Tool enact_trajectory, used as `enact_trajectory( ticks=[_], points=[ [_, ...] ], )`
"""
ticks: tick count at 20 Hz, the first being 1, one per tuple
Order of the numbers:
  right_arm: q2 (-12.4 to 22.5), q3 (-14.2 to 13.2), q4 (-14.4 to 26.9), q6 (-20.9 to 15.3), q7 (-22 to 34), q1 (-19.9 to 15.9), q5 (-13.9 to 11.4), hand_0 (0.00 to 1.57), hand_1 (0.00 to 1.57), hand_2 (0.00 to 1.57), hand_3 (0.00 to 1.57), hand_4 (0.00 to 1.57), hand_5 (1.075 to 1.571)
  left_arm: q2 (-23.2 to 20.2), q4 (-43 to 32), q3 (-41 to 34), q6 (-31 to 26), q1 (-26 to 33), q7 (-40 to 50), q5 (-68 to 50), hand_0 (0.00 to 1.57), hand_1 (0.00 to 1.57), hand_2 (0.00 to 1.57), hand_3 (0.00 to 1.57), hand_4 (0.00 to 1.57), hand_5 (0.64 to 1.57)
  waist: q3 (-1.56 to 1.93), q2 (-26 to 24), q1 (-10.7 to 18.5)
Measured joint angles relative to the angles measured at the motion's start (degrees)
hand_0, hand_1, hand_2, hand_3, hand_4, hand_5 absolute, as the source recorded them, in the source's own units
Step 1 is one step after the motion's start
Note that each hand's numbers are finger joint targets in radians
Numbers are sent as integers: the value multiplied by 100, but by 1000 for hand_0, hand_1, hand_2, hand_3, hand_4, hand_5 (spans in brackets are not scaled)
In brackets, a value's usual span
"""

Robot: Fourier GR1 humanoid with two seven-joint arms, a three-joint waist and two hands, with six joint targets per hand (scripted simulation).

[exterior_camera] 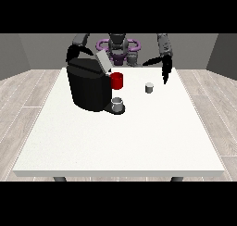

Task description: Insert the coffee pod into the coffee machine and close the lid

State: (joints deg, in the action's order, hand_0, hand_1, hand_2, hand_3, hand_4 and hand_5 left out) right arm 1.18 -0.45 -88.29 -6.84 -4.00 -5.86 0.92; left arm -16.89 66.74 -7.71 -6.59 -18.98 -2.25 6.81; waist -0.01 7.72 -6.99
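A black coffee machine stands on the left part of the white table, its grey lid tilted up and open. A small grey coffee pod sits upright on the table to the machine's right. The hand at the view's right hangs above and right of the pod, apart from it, with straight fingers pointing down. The hand at the view's left hovers just behind the machine's top with its fingers spread, holding nothing.
A red pod holder is fixed to the machine's side. A grey cup rests on the machine's drip base. The robot's torso is behind the table's far edge.
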Motion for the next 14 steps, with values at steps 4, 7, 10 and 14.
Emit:
enact_trajectory(
  ticks=[4, 7, 10, 14],
  points=[
    [109, -159, 271, -6, 52, -258, 9, 0, 0, 0, 0, 389, 1571, -64, -470, 3, 45, -332, 21, 185, 0, 0, 0, 0, 0, 1571, 0, 138, 32],
    [106, -176, 489, -106, 74, -403, -89, 0, 0, 0, 0, 423, 1571, -91, -723, 113, 26, -482, 40, 385, 0, 0, 0, 0, 0, 1571, 1, 162, 86],
    [128, -181, 611, -150, 136, -474, -153, 0, 0, 0, 0, 424, 1571, -58, -958, 254, 112, -530, -46, 644, 0, 0, 375, 0, 0, 1571, 2, 140, 87],
    [121, -215, 852, -181, 69, -516, -183, 0, 0, 0, 0, 392, 1571, -90, -1336, 335, 149, -663, -165, 919, 446, 446, 606, 295, 0, 1571, 0, 114, 102]
  ],
)
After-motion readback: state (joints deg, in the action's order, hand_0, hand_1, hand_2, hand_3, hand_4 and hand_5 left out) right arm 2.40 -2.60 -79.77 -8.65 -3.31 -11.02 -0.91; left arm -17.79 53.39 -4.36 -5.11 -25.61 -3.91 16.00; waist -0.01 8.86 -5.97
